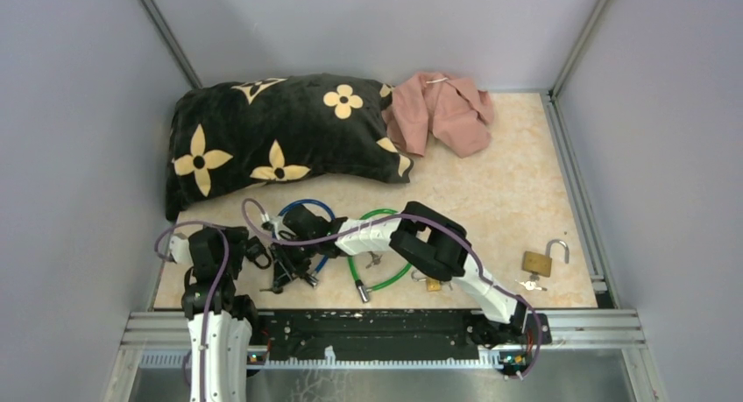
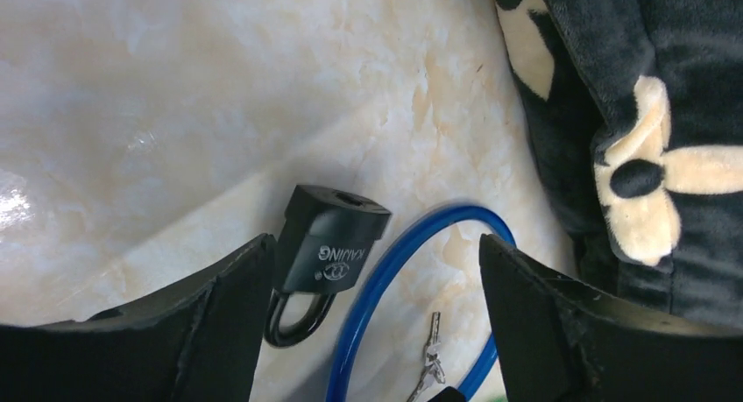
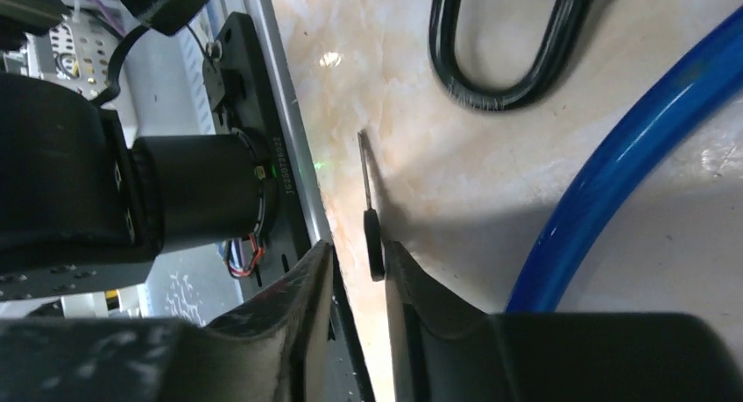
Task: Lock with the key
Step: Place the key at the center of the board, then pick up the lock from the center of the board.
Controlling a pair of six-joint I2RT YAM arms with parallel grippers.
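A black padlock marked KAIJING lies on the marble tabletop, its shackle closed. My left gripper is open around it, and the padlock sits close to the left finger. My right gripper reaches across beside it and is narrowly open. A black-headed key stands edge-on against the right finger, blade pointing away, with a gap to the other finger. The padlock's black shackle lies just beyond the key. In the top view both grippers meet at the front left.
A blue cable loop with a small silver key inside lies beside the padlock. A green cable lock, a small brass padlock and an open brass padlock lie to the right. A black flowered pillow and a pink cloth lie at the back.
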